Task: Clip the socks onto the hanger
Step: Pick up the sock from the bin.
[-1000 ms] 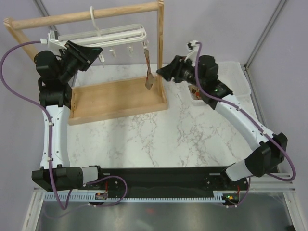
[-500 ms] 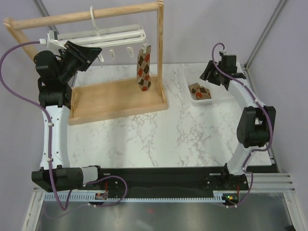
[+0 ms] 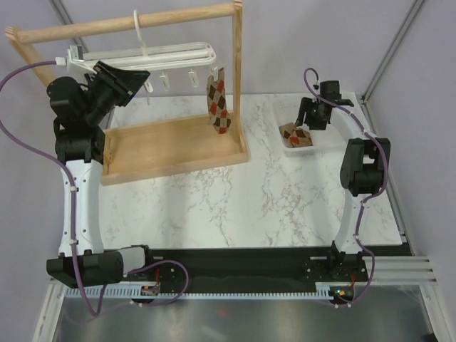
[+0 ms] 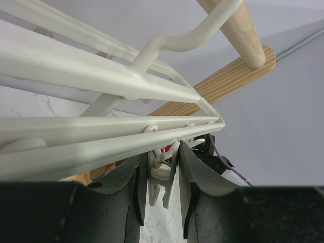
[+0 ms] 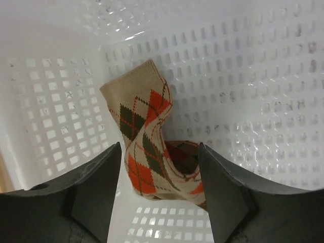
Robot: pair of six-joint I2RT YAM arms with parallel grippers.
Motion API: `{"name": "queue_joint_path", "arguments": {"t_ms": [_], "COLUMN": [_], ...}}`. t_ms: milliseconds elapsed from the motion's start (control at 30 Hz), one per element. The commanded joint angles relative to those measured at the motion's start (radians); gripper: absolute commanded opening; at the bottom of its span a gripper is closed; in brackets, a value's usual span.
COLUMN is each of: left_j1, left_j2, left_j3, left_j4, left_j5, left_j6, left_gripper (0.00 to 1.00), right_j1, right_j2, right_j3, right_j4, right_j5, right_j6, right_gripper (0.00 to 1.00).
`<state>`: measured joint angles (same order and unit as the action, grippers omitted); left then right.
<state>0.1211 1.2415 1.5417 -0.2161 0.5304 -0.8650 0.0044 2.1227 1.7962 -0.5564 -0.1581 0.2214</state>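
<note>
One sock (image 3: 218, 107) hangs from the hanger's (image 3: 142, 55) right end. The other sock (image 5: 152, 147) lies in the far-right basket (image 5: 263, 76), under the wide right hand (image 5: 159, 152). The left hand (image 4: 161, 164) is narrow, flanking a clip (image 4: 163, 177); grip unclear.

Raised left gripper (image 4: 162, 167) pinches the hanger (image 4: 101, 76); outstretched right gripper (image 5: 159, 152) points down, jaws spread.

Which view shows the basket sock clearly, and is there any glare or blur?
Right wrist view: sock sharp, evenly lit; slight glare on the basket wall above it; right pincer dark at the bottom. Left wrist view: hanger bars close and slightly soft. Top view: crisp, only faint shadows.
</note>
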Motion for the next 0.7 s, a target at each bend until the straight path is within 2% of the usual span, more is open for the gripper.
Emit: {"name": "queue_joint_path", "arguments": {"t_ms": [0, 167, 200, 267, 300, 367, 400, 433, 667], "left_j1": [0.0, -0.001, 0.0, 0.0, -0.003, 0.0, -0.001, -0.001, -0.001], "left_j2": [-0.031, -0.027, -0.024, -0.024, -0.025, -0.027, -0.025, -0.027, -0.036], "left_j3": [0.023, 0.021, 0.02, 0.02, 0.018, 0.017, 0.015, 0.015, 0.008], "left_j4": [0.012, 0.014, 0.012, 0.015, 0.015, 0.021, 0.023, 0.023, 0.03], "left_j5": [0.016, 0.017, 0.017, 0.02, 0.022, 0.02, 0.02, 0.02, 0.029], "left_j6": [0.029, 0.029, 0.029, 0.026, 0.026, 0.024, 0.024, 0.024, 0.024], "left_gripper": [0.02, 0.02, 0.02, 0.02, 0.02, 0.02, 0.02, 0.02, 0.02], "right_j1": [0.0, 0.0, 0.0, 0.002, 0.0, 0.0, 0.0, 0.0, -0.046], "right_j2": [0.072, 0.124, 0.132, 0.137, 0.134, 0.109, 0.088, 0.076, -0.049], "right_j3": [0.049, 0.103, 0.114, 0.136, 0.14, 0.138, 0.135, 0.132, 0.014], "right_j4": [-0.04, -0.014, -0.014, -0.013, -0.01, 0.012, 0.019, 0.027, 0.159], "right_j5": [-0.046, -0.038, -0.037, -0.041, -0.047, -0.054, -0.073, -0.081, -0.168], "right_j6": [-0.028, -0.039, -0.039, -0.037, -0.039, -0.033, -0.033, -0.03, 0.047], "right_gripper": [0.69, 0.63, 0.55, 0.48, 0.37, 0.23, 0.06, 0.0, 0.0]}}
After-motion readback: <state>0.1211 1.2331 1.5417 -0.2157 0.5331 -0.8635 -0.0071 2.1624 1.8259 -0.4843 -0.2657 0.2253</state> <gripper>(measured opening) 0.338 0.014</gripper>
